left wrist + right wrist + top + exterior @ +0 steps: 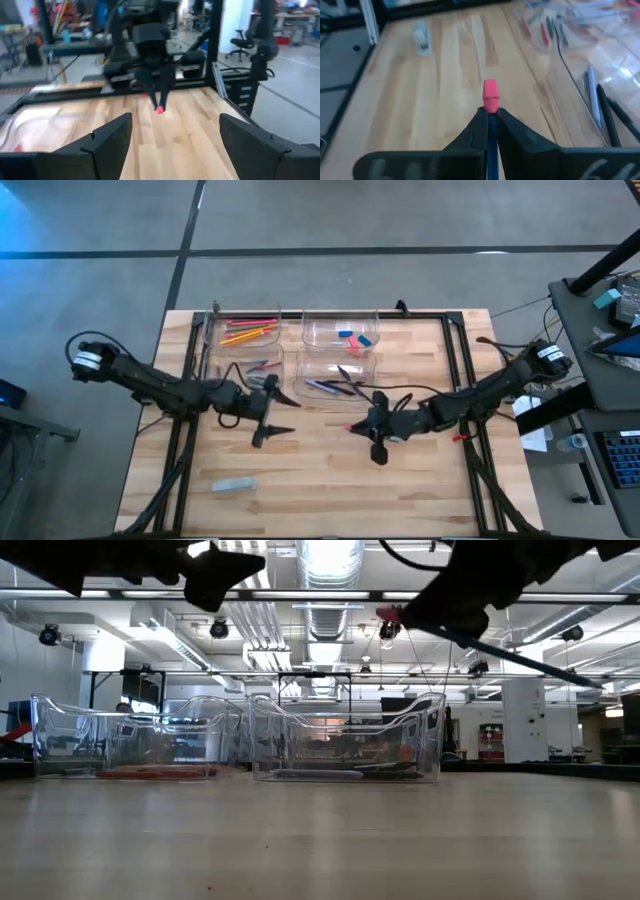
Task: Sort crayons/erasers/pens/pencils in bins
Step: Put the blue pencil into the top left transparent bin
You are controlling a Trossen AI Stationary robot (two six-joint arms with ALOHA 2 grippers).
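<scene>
1. Right gripper [489, 117], fingers clamped on a blue pencil [490, 95] with pink eraser tip, holds it above the table [420, 490].
2. Left gripper [170, 132], fingers apart, moves in toward the pencil.
3. Next, likely: hand the pencil over to the left gripper.

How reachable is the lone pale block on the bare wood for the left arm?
Probably yes: the left gripper hangs open and empty on the same side of the table as the pale block, with only bare wood between them.
</scene>
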